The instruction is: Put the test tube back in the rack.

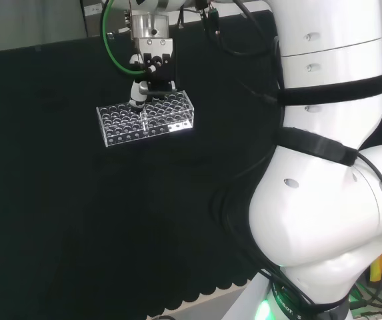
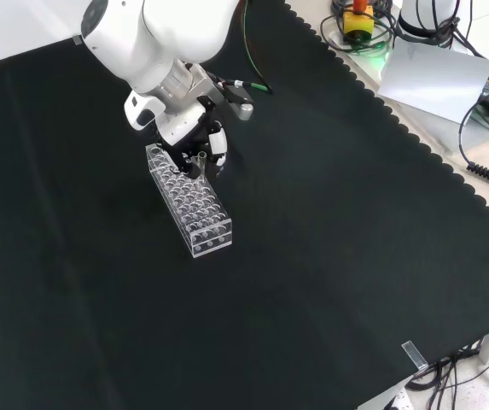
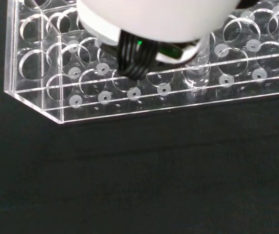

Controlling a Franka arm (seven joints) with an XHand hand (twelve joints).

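Bright even light; rack (image 1: 146,117) glints; cloth (image 2: 312,256) shadowless.
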